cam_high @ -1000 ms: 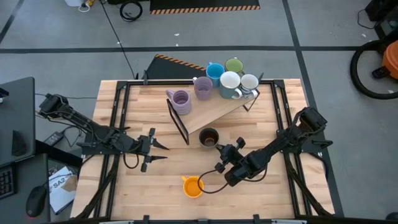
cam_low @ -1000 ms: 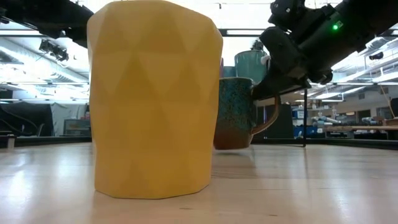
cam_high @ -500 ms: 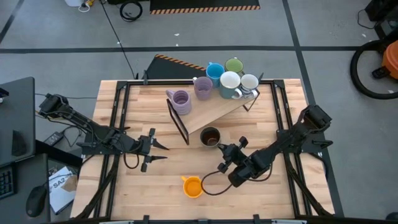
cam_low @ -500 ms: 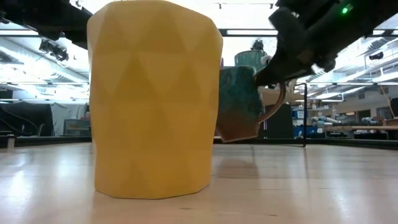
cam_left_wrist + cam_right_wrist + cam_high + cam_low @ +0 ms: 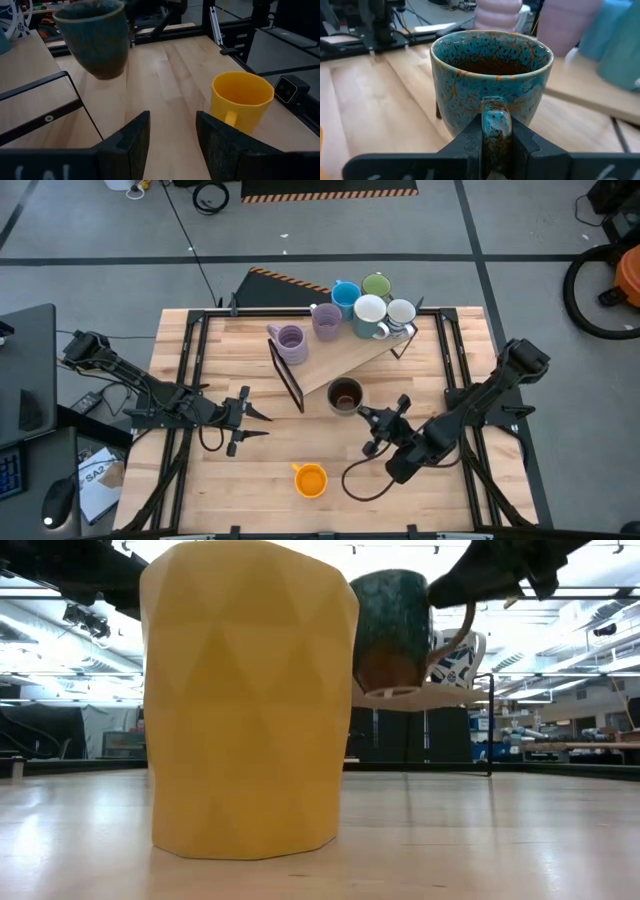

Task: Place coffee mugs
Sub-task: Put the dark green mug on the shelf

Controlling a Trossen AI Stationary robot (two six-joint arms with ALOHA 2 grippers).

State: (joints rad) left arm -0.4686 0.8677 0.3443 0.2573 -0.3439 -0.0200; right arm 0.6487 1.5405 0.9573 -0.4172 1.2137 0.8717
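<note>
Here — right gripper (image 5: 492, 145) clamps dark mug (image 5: 345, 395) by its handle, airborne near wooden rack (image 5: 340, 360); mug could swing, clip the rack edge. Left gripper (image 5: 170, 132) open, idle.

— Where do the cameras sit?
— One looks straight down on the table (image 5: 250, 480). One sits at tabletop level, tight against the orange mug (image 5: 248, 700).
— The wrists?
— Both frame the dark mug (image 5: 491, 80), which the overhead view places near twelve o'clock of the orange one.
</note>
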